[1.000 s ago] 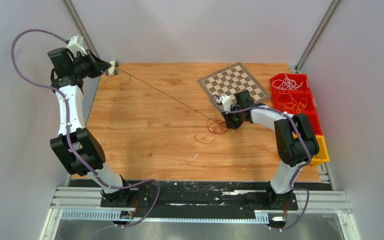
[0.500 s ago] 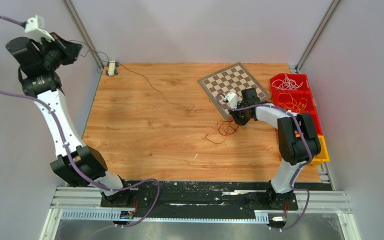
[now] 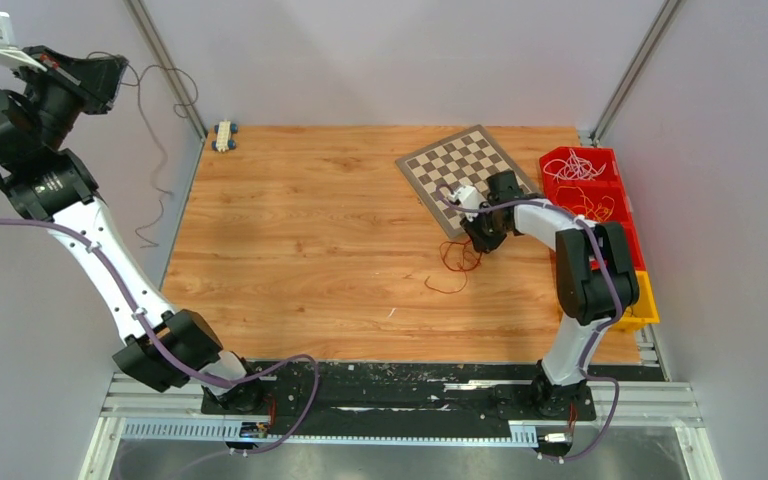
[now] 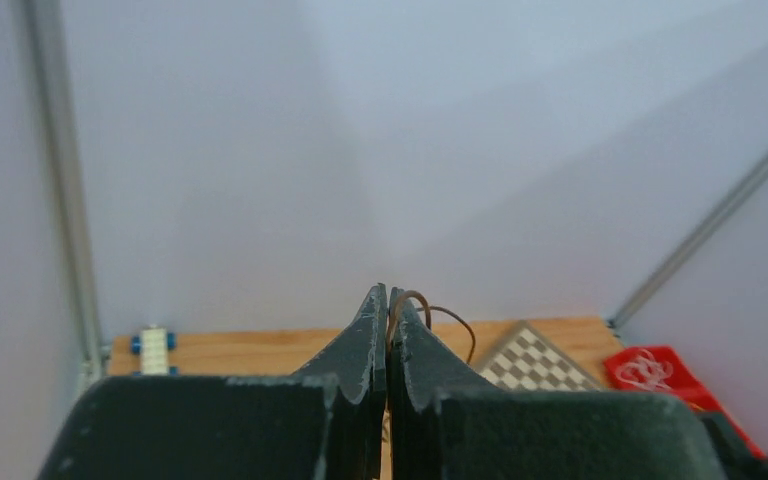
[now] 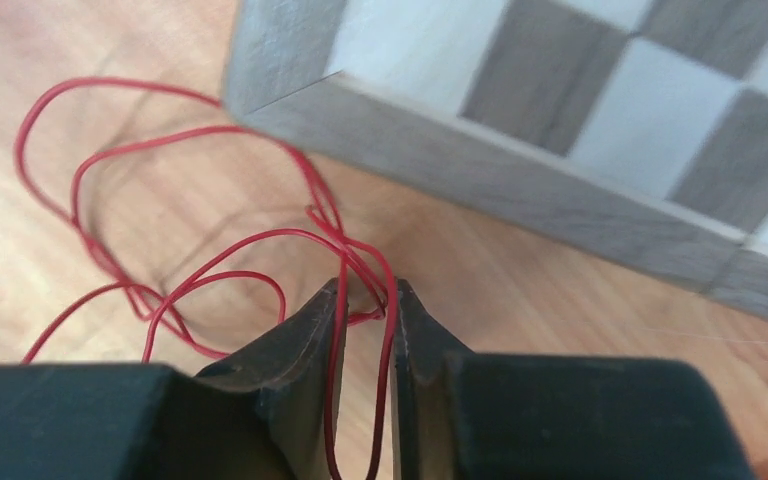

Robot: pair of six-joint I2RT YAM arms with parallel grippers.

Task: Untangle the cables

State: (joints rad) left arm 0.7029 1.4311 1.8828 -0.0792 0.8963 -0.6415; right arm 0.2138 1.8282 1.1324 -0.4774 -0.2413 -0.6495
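Note:
My left gripper (image 3: 110, 72) is raised high at the far left, by the wall, and is shut on a dark brown cable (image 3: 164, 160). The cable hangs in loose curves down along the left wall, off the table. In the left wrist view the jaws (image 4: 388, 292) are pressed together with the brown cable (image 4: 409, 293) arching out of them. My right gripper (image 3: 480, 240) is low on the wooden table (image 3: 300, 260), at the checkerboard's near corner. It is letting go of a red cable (image 3: 457, 258) that lies in curly loops. In the right wrist view red strands (image 5: 310, 212) run between its nearly closed jaws (image 5: 365, 290).
A checkerboard (image 3: 468, 165) lies at the back right; its edge (image 5: 480, 140) is just beyond my right fingers. Red bins (image 3: 628, 240) with white and yellow-orange wires and a yellow bin (image 3: 645, 295) line the right edge. A small white and blue block (image 3: 224, 135) sits at the back left corner.
My left arm has swung up and left, pulling the brown cable free of the red one; it now hangs slack by the wall. My right gripper has dragged the red cable right.

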